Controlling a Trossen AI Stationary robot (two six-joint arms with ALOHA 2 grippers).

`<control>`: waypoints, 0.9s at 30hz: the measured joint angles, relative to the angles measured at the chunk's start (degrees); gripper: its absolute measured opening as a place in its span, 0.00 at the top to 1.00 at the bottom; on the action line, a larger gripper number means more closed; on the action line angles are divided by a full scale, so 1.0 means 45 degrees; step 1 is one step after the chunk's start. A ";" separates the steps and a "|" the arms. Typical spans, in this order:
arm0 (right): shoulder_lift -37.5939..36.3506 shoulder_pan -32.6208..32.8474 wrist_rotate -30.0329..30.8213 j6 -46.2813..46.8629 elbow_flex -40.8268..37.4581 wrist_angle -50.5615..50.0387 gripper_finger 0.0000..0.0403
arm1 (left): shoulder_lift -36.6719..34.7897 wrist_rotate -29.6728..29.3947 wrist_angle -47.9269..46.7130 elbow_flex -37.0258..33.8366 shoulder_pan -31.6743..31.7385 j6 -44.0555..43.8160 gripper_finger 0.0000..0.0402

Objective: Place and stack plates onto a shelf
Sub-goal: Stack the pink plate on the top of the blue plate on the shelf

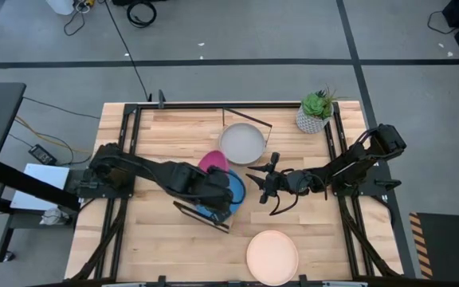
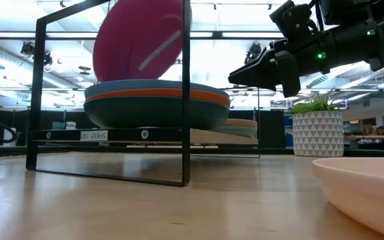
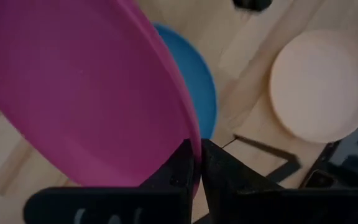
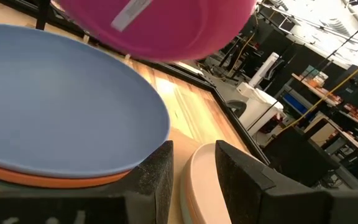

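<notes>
The magenta plate point(image 1: 213, 163) point(image 2: 139, 40) is steeply tilted in my left gripper point(image 3: 196, 163), over a stack on the shelf's near end point(image 2: 105, 135). That stack has the bright blue plate point(image 1: 235, 190) point(image 4: 61, 99) on top, with orange and dark teal under it. A grey plate point(image 1: 241, 143) tops the stack at the shelf's far end. The cream plate point(image 1: 272, 257) lies flat on the table near the near edge. My right gripper point(image 1: 263, 185) point(image 4: 194, 168) is open, in the air just right of the blue plate, touching nothing. My left gripper pinches the magenta plate's rim point(image 3: 191, 140) between its two fingers, one on each face, coming from the table's left. The plate is lifted clear and steeply tilted, its labelled underside point(image 4: 129, 15) facing the right arm, just above the bright blue plate.
A small potted plant point(image 1: 315, 112) stands at the table's far right corner. The shelf's black wire frames point(image 2: 187, 93) stand at both ends of the board. Bare tabletop lies at the near left point(image 1: 142, 247). The right arm point(image 1: 357, 159) reaches in from the right edge.
</notes>
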 joint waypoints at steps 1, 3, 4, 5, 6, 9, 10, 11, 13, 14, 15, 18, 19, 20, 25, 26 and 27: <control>0.0000 0.0000 0.0003 -0.0003 -0.0001 -0.0008 0.69 | 0.0161 0.0168 -0.0067 0.0000 0.0049 0.0099 0.92; 0.0000 0.0000 0.0005 0.0000 0.0002 -0.0003 0.69 | 0.0422 0.0364 -0.0089 0.0000 0.0062 0.0140 0.92; 0.0000 0.0000 0.0000 0.0000 -0.0003 -0.0007 0.69 | 0.0571 0.0387 -0.0085 0.0000 0.0063 0.0144 0.92; 0.0000 0.0000 0.0001 0.0000 0.0002 -0.0005 0.69 | 0.0716 0.0389 -0.0077 0.0005 0.0063 0.0161 0.92; 0.0000 0.0000 0.0003 0.0000 0.0001 -0.0003 0.69 | 0.0839 0.0432 -0.0132 0.0004 0.0063 0.0250 0.92; 0.0000 0.0000 0.0000 0.0000 0.0002 -0.0003 0.69 | 0.1182 0.0730 -0.0192 0.0005 0.0058 0.0545 0.92; 0.0000 0.0000 0.0002 0.0000 0.0001 -0.0008 0.69 | 0.1283 0.0772 -0.0192 0.0005 0.0058 0.0638 0.92; 0.0000 0.0000 0.0000 0.0000 -0.0003 -0.0007 0.69 | 0.1338 0.0801 -0.0182 0.0005 0.0058 0.0721 0.92; 0.0000 0.0000 0.0001 0.0000 -0.0002 -0.0007 0.69 | 0.1422 0.0816 -0.0201 0.0005 0.0058 0.0859 0.92; 0.0000 0.0000 0.0000 0.0000 0.0002 -0.0006 0.69 | 0.1443 0.0816 -0.0197 0.0005 0.0058 0.0913 0.92; 0.0000 0.0000 0.0000 0.0000 0.0000 -0.0004 0.69 | 0.1454 0.0816 -0.0198 0.0005 0.0058 0.0949 0.92; 0.0000 0.0000 0.0000 0.0000 -0.0001 -0.0008 0.69 | 0.1466 0.0817 -0.0192 0.0005 0.0058 0.0961 0.92; 0.0000 0.0000 0.0000 0.0000 -0.0003 -0.0008 0.69 | 0.1466 0.0816 -0.0197 0.0005 0.0058 0.0961 0.92; 0.0000 0.0000 0.0002 0.0000 0.0000 -0.0007 0.69 | 0.1466 0.0816 -0.0192 0.0005 0.0058 0.0958 0.92; 0.0000 0.0000 0.0002 0.0000 0.0000 -0.0008 0.69 | 0.1466 0.0816 -0.0194 0.0005 0.0057 0.0956 0.92; 0.0000 0.0000 0.0000 0.0000 0.0000 -0.0008 0.69 | 0.1466 0.0816 -0.0192 0.0005 0.0028 0.0951 0.92; 0.0000 0.0000 0.0000 0.0000 -0.0003 -0.0008 0.69 | 0.1466 0.0816 -0.0197 0.0005 0.0019 0.0951 0.92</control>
